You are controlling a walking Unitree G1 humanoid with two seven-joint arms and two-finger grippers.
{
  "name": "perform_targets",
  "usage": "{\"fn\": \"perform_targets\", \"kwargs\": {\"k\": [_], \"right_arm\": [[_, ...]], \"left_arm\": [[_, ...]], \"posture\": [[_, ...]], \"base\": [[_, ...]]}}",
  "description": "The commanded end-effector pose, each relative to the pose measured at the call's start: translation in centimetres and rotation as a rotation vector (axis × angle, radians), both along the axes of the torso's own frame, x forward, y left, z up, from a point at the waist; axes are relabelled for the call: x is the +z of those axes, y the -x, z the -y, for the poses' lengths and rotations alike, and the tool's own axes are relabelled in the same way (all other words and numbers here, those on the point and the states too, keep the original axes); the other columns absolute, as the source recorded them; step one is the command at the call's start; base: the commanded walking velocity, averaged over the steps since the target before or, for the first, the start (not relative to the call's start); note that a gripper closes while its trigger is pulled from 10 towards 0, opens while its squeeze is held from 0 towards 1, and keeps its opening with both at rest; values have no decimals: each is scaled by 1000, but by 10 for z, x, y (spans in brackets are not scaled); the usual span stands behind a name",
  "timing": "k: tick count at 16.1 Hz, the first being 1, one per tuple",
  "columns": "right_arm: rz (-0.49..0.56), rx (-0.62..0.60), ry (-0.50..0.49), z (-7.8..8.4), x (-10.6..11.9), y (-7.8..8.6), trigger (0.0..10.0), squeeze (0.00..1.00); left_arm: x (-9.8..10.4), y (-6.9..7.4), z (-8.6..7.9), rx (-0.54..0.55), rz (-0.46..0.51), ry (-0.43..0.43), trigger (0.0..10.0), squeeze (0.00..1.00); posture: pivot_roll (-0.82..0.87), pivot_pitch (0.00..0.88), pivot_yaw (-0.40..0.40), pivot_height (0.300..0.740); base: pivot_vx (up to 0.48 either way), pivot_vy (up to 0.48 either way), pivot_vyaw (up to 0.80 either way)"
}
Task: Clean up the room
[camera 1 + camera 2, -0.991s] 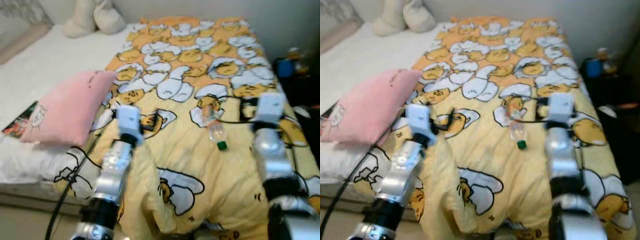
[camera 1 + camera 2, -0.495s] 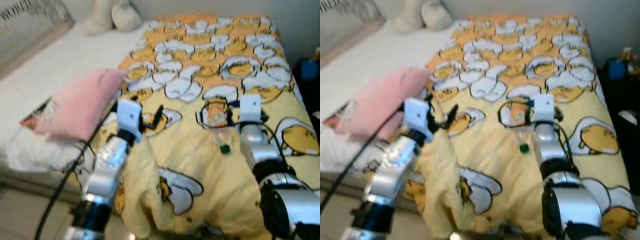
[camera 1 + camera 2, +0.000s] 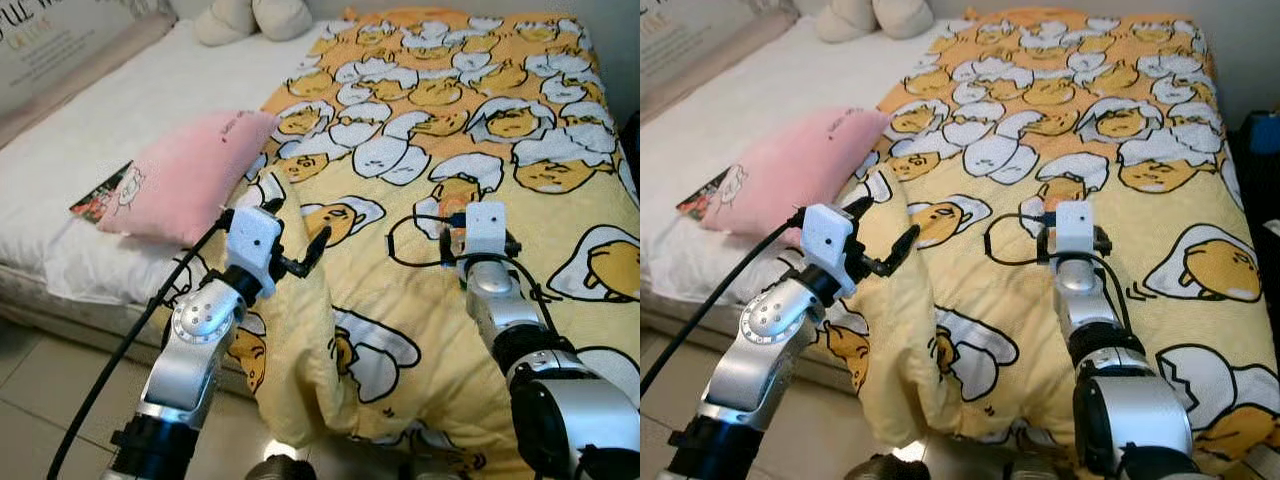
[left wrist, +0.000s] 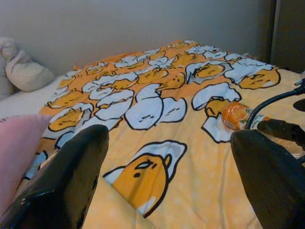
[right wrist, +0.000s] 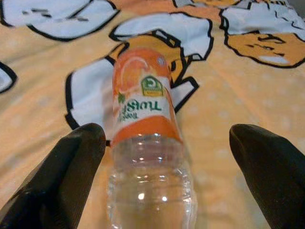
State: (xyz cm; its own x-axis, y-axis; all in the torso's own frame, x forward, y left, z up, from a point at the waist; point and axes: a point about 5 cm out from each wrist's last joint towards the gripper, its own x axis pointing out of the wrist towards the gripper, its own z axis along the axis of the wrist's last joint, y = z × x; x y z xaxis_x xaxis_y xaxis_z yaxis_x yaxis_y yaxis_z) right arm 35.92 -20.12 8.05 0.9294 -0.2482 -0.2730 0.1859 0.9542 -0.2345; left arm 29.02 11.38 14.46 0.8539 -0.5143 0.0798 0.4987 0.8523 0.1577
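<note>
Right gripper (image 5: 162,157), fingers wide, had closed in over the clear orange-labelled plastic bottle (image 5: 145,143) lying mid-frame on the yellow cartoon-egg quilt (image 3: 420,330), seemingly ready to grasp it.

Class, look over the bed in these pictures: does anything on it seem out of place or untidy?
Yes. A clear plastic bottle with an orange label lies on its side on the yellow egg-print duvet, where the right gripper sits open around it. The duvet's near corner is bunched and hangs off the bed by the open left gripper.
</note>
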Motion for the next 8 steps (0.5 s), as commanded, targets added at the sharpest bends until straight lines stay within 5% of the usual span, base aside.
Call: {"fn": "perform_targets", "kwargs": {"k": [1,5,6,8], "right_arm": [[-2,4,4,-3,3,-3,10000,0],[-93,44,-56,-12,-10,1,10000,0],[-141,29,-105,-13,-18,5,0,192],[-162,21,-173,-17,-21,6,0,196]], "left_arm": [[2,0,-7,15,2,-12,10000,0],[2,0,-19,91,-31,-17,10000,0],[3,1,-18,76,-28,-23,10000,0],[3,0,-17,77,-26,-32,10000,0]], "posture": [[-53,117,149,740],[-26,147,158,740],[-18,148,154,740],[-17,143,149,740]], "base": [[0,0,0],[0,0,0],[0,0,0],[0,0,0]]}}
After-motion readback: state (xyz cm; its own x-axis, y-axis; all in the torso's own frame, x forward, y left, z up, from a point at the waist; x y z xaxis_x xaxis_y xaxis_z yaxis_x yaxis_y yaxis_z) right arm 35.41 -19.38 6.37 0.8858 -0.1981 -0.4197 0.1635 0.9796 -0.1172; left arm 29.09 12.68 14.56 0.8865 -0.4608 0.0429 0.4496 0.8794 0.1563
